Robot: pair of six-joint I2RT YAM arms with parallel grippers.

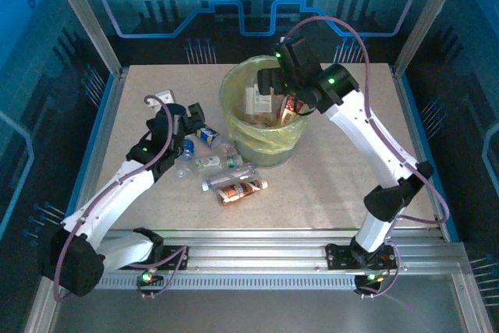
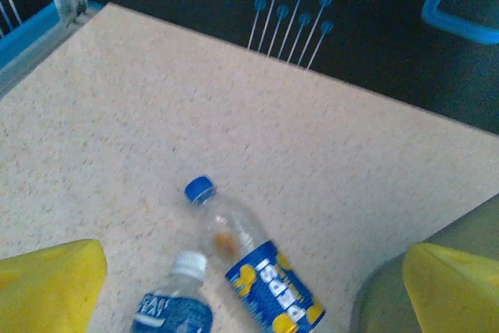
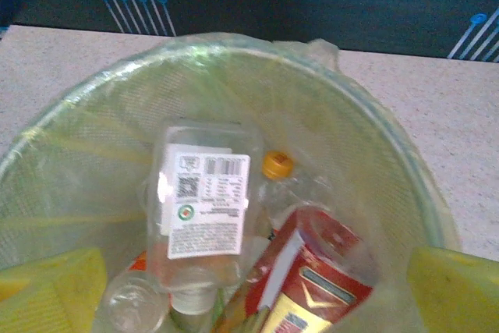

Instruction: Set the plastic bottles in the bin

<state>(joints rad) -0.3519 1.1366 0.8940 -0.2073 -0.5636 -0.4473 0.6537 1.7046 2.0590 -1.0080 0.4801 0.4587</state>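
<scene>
Several plastic bottles lie loose on the table left of the bin [image 1: 269, 144]: a blue Pepsi-label one [image 1: 207, 135], a blue-label one [image 1: 187, 147], a green-label one [image 1: 209, 162], a clear one [image 1: 227, 178] and a red-brown one [image 1: 240, 190]. My left gripper [image 1: 189, 120] hovers open well above the Pepsi bottle [image 2: 261, 263] and the white-capped blue bottle [image 2: 175, 306], touching neither. My right gripper [image 1: 274, 93] hangs open over the bin's mouth [image 3: 234, 48]. Inside lie a white-label bottle [image 3: 204, 208], an orange-capped bottle [image 3: 278, 166] and a red-label bottle [image 3: 323, 267].
A small white bracket [image 1: 161, 97] is part of my left arm's wrist. Blue rails edge the table on both sides [image 1: 100, 126]. The bin's side [image 2: 386, 302] stands close to the right of the left gripper.
</scene>
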